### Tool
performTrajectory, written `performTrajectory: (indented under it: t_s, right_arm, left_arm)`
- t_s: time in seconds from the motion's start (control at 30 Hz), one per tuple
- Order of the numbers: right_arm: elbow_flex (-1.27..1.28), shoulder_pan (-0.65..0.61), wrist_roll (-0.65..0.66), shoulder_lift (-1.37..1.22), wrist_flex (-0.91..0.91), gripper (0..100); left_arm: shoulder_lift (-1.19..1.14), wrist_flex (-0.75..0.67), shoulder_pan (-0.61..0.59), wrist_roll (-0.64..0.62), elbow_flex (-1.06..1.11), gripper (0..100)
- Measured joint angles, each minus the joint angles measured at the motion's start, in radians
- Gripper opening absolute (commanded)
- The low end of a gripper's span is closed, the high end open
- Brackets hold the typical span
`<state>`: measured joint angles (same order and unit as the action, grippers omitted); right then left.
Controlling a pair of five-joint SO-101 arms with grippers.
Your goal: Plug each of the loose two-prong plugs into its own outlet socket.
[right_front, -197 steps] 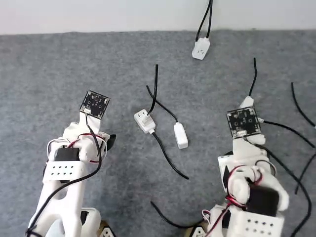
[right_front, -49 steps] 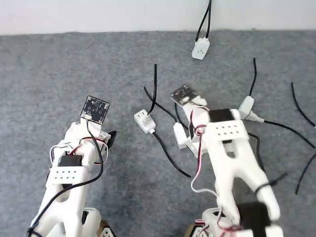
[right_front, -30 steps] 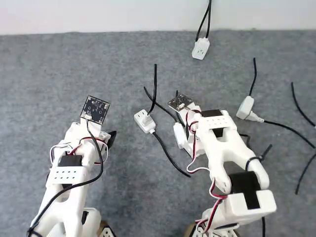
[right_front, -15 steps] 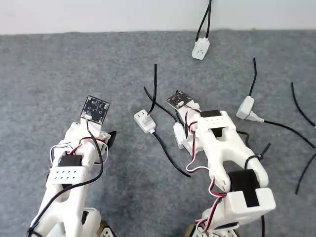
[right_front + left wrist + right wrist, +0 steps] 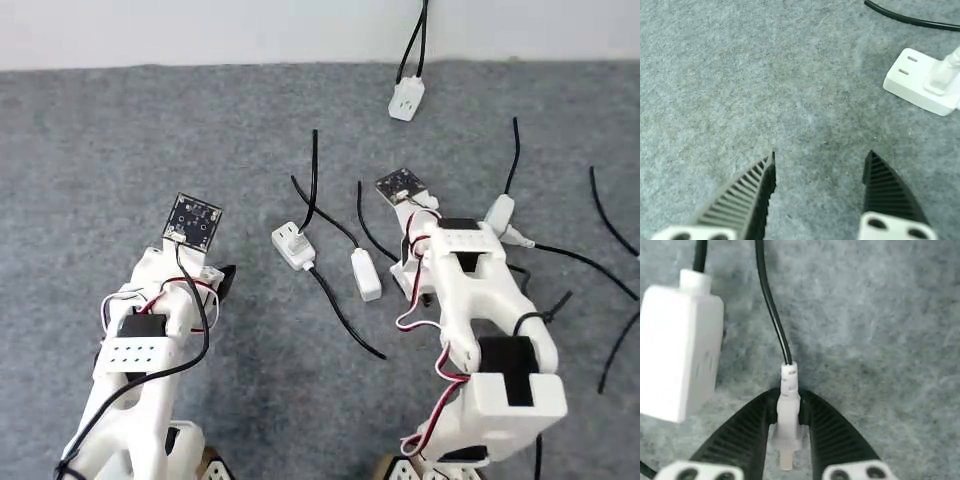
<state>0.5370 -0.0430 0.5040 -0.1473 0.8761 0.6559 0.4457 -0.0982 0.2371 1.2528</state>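
The white plug (image 5: 788, 430) is pinched tight between the jaws of the right claw (image 5: 789, 397), and its black cord (image 5: 771, 310) runs straight out ahead of the fingertips across the grey carpet (image 5: 880, 315). Just off to one side of that claw lies a white outlet socket (image 5: 680, 355) (close, but not touching the plug). The left claw (image 5: 821, 155) hangs low with its jaws spread and bare carpet between them. Another socket block (image 5: 912, 80) lies ahead of it, off to one side.
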Motion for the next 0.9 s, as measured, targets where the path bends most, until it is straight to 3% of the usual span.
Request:
performTrajectory:
  t_s: [0.27,0.53,0.7,0.9]
  right_arm:
    - [-0.052,-0.008,0.049,-0.014,0.041,0.8]
    - [-0.420,-0.009,0.057,0.017,0.394,0.8]
    - [-0.684,-0.021,0.057,0.081,0.543,0.8]
    - [-0.835,-0.097,-0.035,0.164,0.574,0.8]
  left_arm:
    - [0.000,0.000,0.000,0.000,0.000,27]
    - [0.000,0.000,0.000,-0.002,-0.002,27]
    - [0.000,0.061,0.005,-0.008,-0.138,27]
    - [0.181,0.249,0.201,-0.063,-0.344,27]
